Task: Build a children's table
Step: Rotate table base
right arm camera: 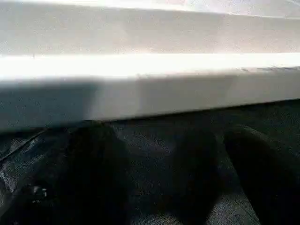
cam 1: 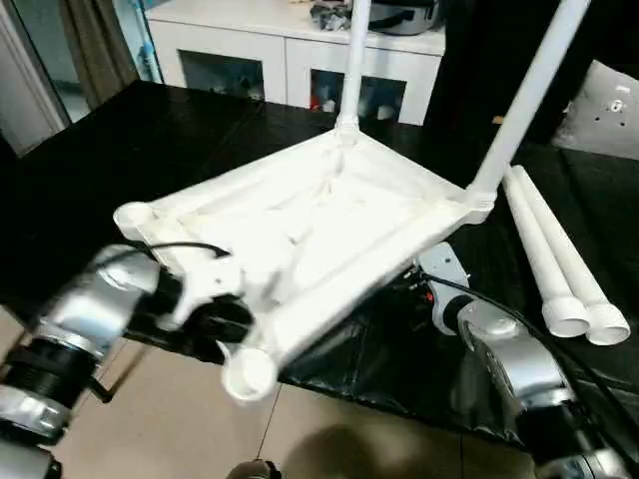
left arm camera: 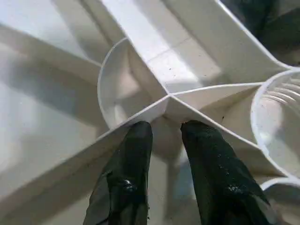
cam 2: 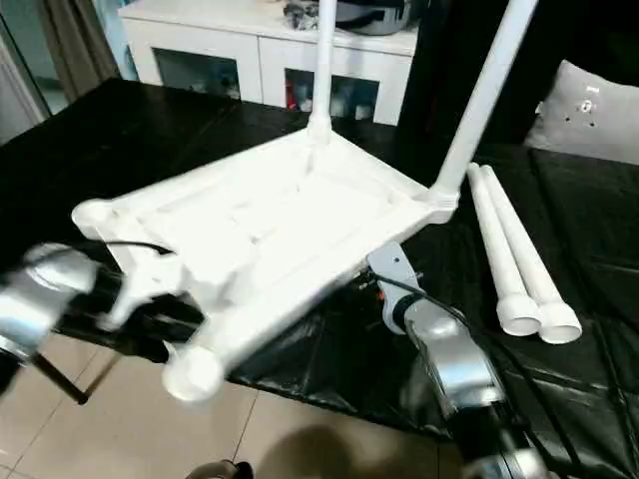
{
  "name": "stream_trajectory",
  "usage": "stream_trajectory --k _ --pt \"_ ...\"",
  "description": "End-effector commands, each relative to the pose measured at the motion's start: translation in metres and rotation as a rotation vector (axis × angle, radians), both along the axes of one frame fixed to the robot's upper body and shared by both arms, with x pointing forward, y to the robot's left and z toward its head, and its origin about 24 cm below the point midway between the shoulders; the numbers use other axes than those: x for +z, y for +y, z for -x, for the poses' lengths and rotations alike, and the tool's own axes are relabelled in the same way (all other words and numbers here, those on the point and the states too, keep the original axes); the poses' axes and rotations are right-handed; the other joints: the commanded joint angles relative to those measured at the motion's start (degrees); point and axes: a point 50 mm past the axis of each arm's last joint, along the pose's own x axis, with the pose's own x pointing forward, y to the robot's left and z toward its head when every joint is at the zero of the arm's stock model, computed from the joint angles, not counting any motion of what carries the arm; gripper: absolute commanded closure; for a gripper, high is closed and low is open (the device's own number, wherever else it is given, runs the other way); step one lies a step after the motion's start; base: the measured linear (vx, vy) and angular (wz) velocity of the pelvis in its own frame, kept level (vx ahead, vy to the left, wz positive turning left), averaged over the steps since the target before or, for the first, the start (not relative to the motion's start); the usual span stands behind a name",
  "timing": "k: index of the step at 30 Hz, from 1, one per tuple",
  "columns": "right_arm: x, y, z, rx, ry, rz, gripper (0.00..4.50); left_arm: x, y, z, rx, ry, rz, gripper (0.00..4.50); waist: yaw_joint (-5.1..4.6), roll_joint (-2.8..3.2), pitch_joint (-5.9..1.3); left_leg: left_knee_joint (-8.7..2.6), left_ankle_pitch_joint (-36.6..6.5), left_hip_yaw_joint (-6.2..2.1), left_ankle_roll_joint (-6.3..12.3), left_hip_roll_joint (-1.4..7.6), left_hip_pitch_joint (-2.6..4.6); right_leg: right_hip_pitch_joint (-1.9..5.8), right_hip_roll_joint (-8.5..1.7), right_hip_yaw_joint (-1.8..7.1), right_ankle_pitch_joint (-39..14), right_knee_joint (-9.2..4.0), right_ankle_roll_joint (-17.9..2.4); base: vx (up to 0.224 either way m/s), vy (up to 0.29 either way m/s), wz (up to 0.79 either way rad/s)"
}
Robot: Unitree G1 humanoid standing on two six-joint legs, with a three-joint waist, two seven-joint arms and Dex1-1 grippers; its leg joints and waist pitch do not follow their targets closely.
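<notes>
The white tabletop lies upside down and tilted, its near end raised off the black table and past the front edge. Two legs stand in its far corner sockets. The near socket and the left socket are empty. Two loose legs lie side by side on the right. My left gripper is partly open by a rib of the underside near the near corner. My right gripper is open just under the tabletop's right rim, fingers spread over the black cover.
A white cabinet with glass doors stands behind the black-covered table. Tiled floor lies below the table's front edge. A pale grey object sits at the far right.
</notes>
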Motion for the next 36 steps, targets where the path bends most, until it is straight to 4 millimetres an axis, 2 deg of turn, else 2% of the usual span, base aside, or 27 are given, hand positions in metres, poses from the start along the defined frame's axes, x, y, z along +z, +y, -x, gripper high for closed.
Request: stream_trajectory --k 1,2,4,7,9,11,12,14,15,16,17,18,19,23,24,26,27,28,29,30,32,33,34,35,36 --pt "-0.001 -0.003 -0.003 -0.02 0.007 0.004 0.0 -0.007 -0.014 0.007 -0.048 0.034 0.028 3.1 -0.08 0.11 -3.16 -3.23 -20.7 -0.86 -2.31 3.96 2.62 -0.51 -5.25 2.07 -7.7 -4.56 -12.1 0.0 0.0 0.0" --pt "0.0 0.002 -0.006 -0.001 0.001 -0.029 0.0 -0.006 -0.021 0.009 -0.053 0.041 0.048 3.1 -0.32 0.23 -3.2 -3.32 -21.5 -0.94 -2.77 3.95 2.65 -0.52 -5.18 2.06 -8.0 -4.42 -12.0 0.0 0.0 0.0" --pt "0.001 0.007 -0.01 0.024 -0.017 -0.044 0.0 -0.007 -0.031 0.012 -0.065 0.041 0.072 3.1 -0.56 0.11 -3.21 -3.5 -21.7 -1.09 -3.13 3.84 2.31 -0.26 -5.08 1.91 -8.4 -4.38 -11.7 0.0 0.0 0.0" --pt "0.002 0.01 -0.013 0.032 -0.025 -0.037 0.0 -0.009 -0.04 0.014 -0.074 0.035 0.097 3.1 -0.63 0.11 -3.15 -3.33 -22.5 -0.9 -3.19 3.77 2.58 -0.6 -5.16 1.98 -9.5 -4.65 -11.9 0.0 0.0 0.0" --pt "0.004 0.011 -0.016 0.026 -0.032 -0.037 0.0 -0.009 -0.046 0.015 -0.077 0.029 0.113 3.1 -0.52 0.04 -3.15 -3.29 -21.8 -0.8 -3.0 3.8 2.51 -0.57 -5.08 2.07 -9.4 -4.77 -11.6 0.0 0.0 0.0" --pt "0.007 0.009 -0.02 0.005 -0.053 -0.031 0.0 -0.009 -0.062 0.014 -0.087 0.011 0.169 3.1 -0.62 0.22 -3.31 -3.23 -21.1 -0.73 -2.84 3.79 2.44 -0.5 -5.03 2.03 -8.0 -4.6 -11.6 0.0 0.0 0.0" --pt "0.008 0.008 -0.021 -0.003 -0.057 -0.028 0.0 -0.009 -0.067 0.014 -0.086 0.005 0.186 3.1 -0.57 0.01 -3.33 -3.02 -20.7 -0.47 -2.69 3.78 2.61 -0.64 -4.95 2.09 -7.3 -4.76 -11.7 0.0 0.0 0.0" --pt "0.008 0.005 -0.023 -0.018 -0.069 -0.015 0.0 -0.008 -0.077 0.009 -0.064 -0.018 0.222 3.1 -0.45 -0.15 -3.41 -2.96 -19.2 -0.3 -2.4 3.72 2.32 -0.44 -4.9 2.1 -6.5 -4.69 -11.5 0.0 0.0 0.0" --pt "0.009 0.003 -0.023 -0.026 -0.074 -0.008 0.0 -0.008 -0.081 0.006 -0.053 -0.034 0.232 3.1 -0.39 -0.2 -3.42 -2.89 -18.9 -0.29 -2.19 3.78 2.38 -0.51 -4.89 2.13 -5.9 -4.69 -11.4 0.0 0.0 0.0" --pt "0.009 -0.001 -0.024 -0.043 -0.084 0.005 0.0 -0.007 -0.09 0.0 -0.026 -0.069 0.252 3.1 -0.56 -0.09 -3.48 -2.82 -17.5 -0.21 -1.77 3.65 2.13 -0.39 -4.58 2.14 -4.4 -4.56 -11.3 0.0 0.0 0.0" --pt "0.009 -0.001 -0.024 -0.043 -0.084 0.005 0.0 -0.007 -0.09 0.0 -0.026 -0.069 0.252 3.1 -0.45 -0.08 -3.55 -2.7 -17.3 -0.12 -1.65 3.65 2.28 -0.53 -4.5 2.18 -3.9 -4.61 -11.2 0.0 0.0 0.0" --pt "0.009 -0.005 -0.025 -0.058 -0.094 0.012 0.0 -0.006 -0.097 -0.006 -0.002 -0.091 0.269 3.1 -0.54 -0.21 -3.75 -2.61 -15.7 -0.23 -1.24 3.66 1.85 -0.14 -4.59 2.14 -1.5 -4.36 -11.1 0.0 0.0 0.0" --pt "0.01 -0.007 -0.025 -0.068 -0.101 0.013 0.0 -0.006 -0.103 -0.009 0.017 -0.105 0.29 3.1 -0.57 -0.05 -3.75 -2.53 -15.7 -0.19 -1.13 3.7 1.95 -0.34 -4.48 2.18 -0.9 -4.35 -11.1 0.0 0.0 0.0" --pt "0.013 -0.012 -0.026 -0.091 -0.126 0.014 0.0 -0.005 -0.114 -0.021 0.09 -0.153 0.321 3.1 -0.99 -0.28 -3.67 -2.22 -16.4 -0.05 -0.4 3.57 1.99 -0.27 -4.49 2.29 -0.6 -4.61 -11.5 0.0 0.0 0.0" --pt "0.018 -0.015 -0.028 -0.103 -0.153 0.006 0.0 -0.006 -0.119 -0.032 0.169 -0.204 0.313 3.1 -1.33 -0.36 -3.51 -2.14 -16.7 0.1 0.08 3.4 1.91 -0.32 -4.38 2.38 -1.5 -4.96 -11.4 0.0 0.0 0.0" --pt "0.025 -0.017 -0.029 -0.116 -0.191 -0.009 0.0 -0.007 -0.123 -0.045 0.264 -0.271 0.302 3.1 -1.4 -0.56 -3.56 -2.11 -17.3 -0.04 0.02 3.56 2.0 -0.09 -4.53 2.34 -2.6 -4.97 -11.3 0.0 0.0 0.0" --pt "0.025 -0.017 -0.029 -0.116 -0.191 -0.009 0.0 -0.007 -0.123 -0.045 0.264 -0.271 0.302 3.1 -1.4 -0.56 -3.55 -2.08 -17.3 -0.02 0.23 3.51 2.0 -0.13 -4.53 2.39 -2.9 -5.12 -11.2 0.0 0.0 0.0" --pt "0.028 -0.017 -0.029 -0.119 -0.203 -0.014 0.0 -0.008 -0.125 -0.048 0.291 -0.292 0.301 3.1 -1.5 -0.7 -3.52 -2.17 -16.6 -0.17 0.59 3.55 1.69 0.16 -4.6 2.33 -2.4 -5.06 -11.0 0.0 0.0 0.0" --pt "0.029 -0.017 -0.029 -0.12 -0.206 -0.017 0.0 -0.008 -0.125 -0.049 0.298 -0.298 0.302 3.1 -1.52 -0.66 -3.61 -2.15 -16.2 -0.18 0.7 3.58 1.69 0.16 -4.54 2.3 -2.0 -4.96 -11.1 0.0 0.0 0.0" --pt "0.034 -0.017 -0.029 -0.124 -0.229 -0.033 0.0 -0.007 -0.125 -0.054 0.35 -0.329 0.312 3.1 -1.61 -0.76 -3.7 -1.89 -15.1 -0.06 1.68 3.57 1.79 0.02 -4.43 2.27 0.0 -4.87 -11.6 0.0 0.0 0.0" --pt "0.042 -0.021 -0.027 -0.139 -0.27 -0.036 0.0 -0.003 -0.128 -0.057 0.391 -0.324 0.378 3.1 -1.54 -1.14 -3.76 -1.68 -14.0 0.09 2.48 3.5 1.75 0.16 -4.39 2.31 1.3 -4.81 -11.7 0.0 0.0 0.0" --pt "0.045 -0.022 -0.026 -0.144 -0.284 -0.034 0.0 -0.002 -0.129 -0.057 0.399 -0.317 0.404 3.1 -1.19 -0.97 -3.84 -1.58 -12.1 0.07 3.37 3.62 1.72 0.2 -4.52 2.26 3.2 -4.59 -12.0 0.0 0.0 0.0" --pt "0.047 -0.023 -0.025 -0.148 -0.293 -0.033 0.0 0.0 -0.13 -0.057 0.405 -0.312 0.422 3.1 -1.09 -1.01 -3.85 -1.51 -11.2 0.08 3.99 3.69 1.72 0.11 -4.54 2.21 4.1 -4.42 -12.4 0.0 0.0 0.0" --pt "0.051 -0.023 -0.022 -0.138 -0.31 -0.056 0.0 0.004 -0.133 -0.052 0.379 -0.273 0.494 2.89 -0.92 -0.87 -3.97 -1.44 -11.1 0.08 4.13 3.78 1.84 0.02 -4.54 2.18 4.4 -4.35 -12.6 0.0 0.0 0.0" --pt "0.054 -0.023 -0.021 -0.131 -0.316 -0.068 0.0 0.006 -0.135 -0.05 0.362 -0.254 0.527 2.89 -0.76 -0.92 -3.95 -1.45 -10.4 0.04 4.66 3.98 1.65 0.09 -4.62 2.16 5.6 -4.13 -13.0 0.0 0.0 0.0"
